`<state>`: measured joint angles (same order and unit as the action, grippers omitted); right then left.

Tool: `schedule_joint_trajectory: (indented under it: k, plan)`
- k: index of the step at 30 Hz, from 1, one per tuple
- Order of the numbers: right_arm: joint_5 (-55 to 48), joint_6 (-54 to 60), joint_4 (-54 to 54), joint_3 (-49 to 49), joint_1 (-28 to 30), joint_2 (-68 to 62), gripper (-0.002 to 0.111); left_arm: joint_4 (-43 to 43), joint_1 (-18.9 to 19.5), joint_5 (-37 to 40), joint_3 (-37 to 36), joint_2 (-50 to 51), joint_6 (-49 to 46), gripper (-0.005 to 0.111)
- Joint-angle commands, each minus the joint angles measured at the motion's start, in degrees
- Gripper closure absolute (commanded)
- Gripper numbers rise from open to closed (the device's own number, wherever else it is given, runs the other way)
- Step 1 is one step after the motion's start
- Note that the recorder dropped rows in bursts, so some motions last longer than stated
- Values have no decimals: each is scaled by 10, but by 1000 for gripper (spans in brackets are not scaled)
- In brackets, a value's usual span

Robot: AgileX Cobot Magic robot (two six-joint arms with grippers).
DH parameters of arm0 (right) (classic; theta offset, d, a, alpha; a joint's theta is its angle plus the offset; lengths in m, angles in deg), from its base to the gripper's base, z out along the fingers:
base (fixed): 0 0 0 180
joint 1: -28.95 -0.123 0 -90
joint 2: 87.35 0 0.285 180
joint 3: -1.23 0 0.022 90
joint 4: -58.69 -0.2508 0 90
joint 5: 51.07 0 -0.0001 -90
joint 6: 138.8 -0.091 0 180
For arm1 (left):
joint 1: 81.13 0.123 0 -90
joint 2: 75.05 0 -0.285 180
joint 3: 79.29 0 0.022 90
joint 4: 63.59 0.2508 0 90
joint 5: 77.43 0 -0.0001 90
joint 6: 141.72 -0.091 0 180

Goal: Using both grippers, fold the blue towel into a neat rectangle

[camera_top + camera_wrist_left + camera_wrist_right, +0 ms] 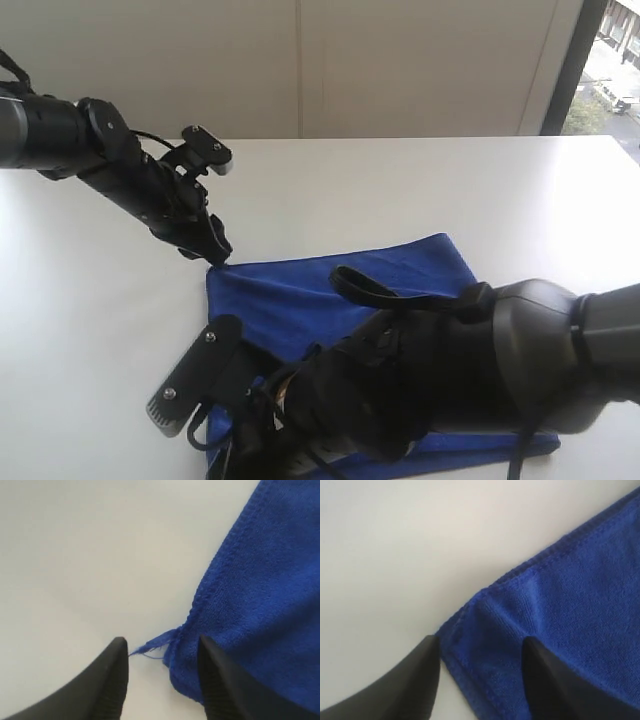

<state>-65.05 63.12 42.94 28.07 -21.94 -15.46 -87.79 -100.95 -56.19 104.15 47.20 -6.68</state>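
Observation:
The blue towel lies flat on the white table, doubled over with stacked edges. My left gripper is at the towel's far left corner. In the left wrist view it stands open, and the frayed corner of the blue towel lies loose between its fingers. My right arm stretches over the front of the towel and hides much of it. The right gripper is open too, straddling the near corner of the blue towel, which rests on the table.
A pale wall runs behind the table's far edge. A dark window frame stands at the back right. Bare tabletop lies to the left and right of the towel.

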Motion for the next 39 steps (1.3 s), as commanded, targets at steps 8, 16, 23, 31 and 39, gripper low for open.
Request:
schedule_joint_trajectory:
  k: [8, 16, 23, 31, 39]
  plan:
    - [11, 4, -12, -10, 0, -4, 59, -114, -3, 115, 1, 9, -15, 107]
    - [23, -4, -11, -10, 0, -11, 59, -113, -10, 116, 1, 45, -25, 107]
    - [36, -14, -11, -10, 0, -43, 59, -109, -9, 115, 1, 61, -25, 107]
    - [50, -16, -16, -10, 0, -44, 81, -107, -9, 114, 1, 85, -26, 107]
    - [5, -16, -17, -10, 0, -38, 108, -101, -9, 107, 1, 89, -28, 107]
